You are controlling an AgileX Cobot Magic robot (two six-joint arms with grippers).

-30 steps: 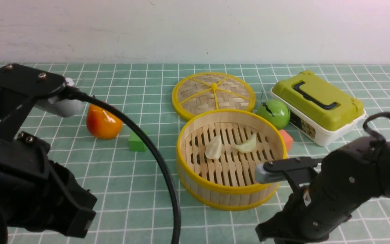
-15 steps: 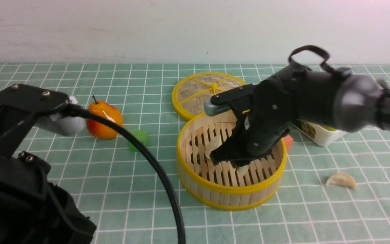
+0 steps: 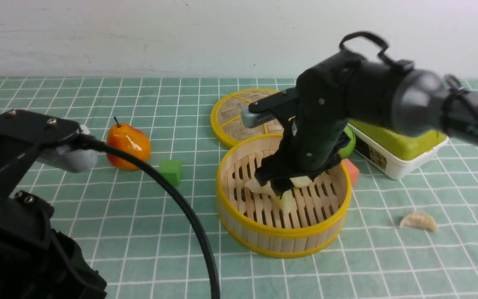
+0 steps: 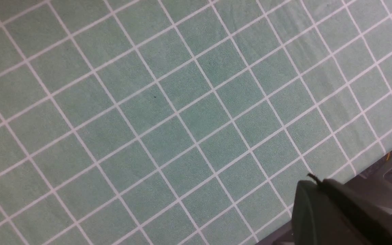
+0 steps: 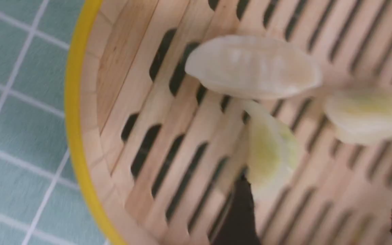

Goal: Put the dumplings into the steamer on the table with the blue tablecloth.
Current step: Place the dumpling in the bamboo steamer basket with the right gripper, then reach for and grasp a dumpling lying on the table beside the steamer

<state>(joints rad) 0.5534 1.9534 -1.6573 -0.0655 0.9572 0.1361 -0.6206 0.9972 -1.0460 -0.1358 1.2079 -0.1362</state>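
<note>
While right gripper [image 5: 322,190] is hovering wide-jawed in steamer [image 3: 280,243], dumpling [image 5: 271,153] is sitting beside one jaw, so lift-off is risking flicking it out.

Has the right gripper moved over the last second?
Yes. The right gripper went from outside the steamer, at its near right wall, to over its floor.

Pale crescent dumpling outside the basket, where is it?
Front view: the pale crescent dumpling lies on the teal gridded cloth, right of the round bamboo steamer, apart from it.
</note>
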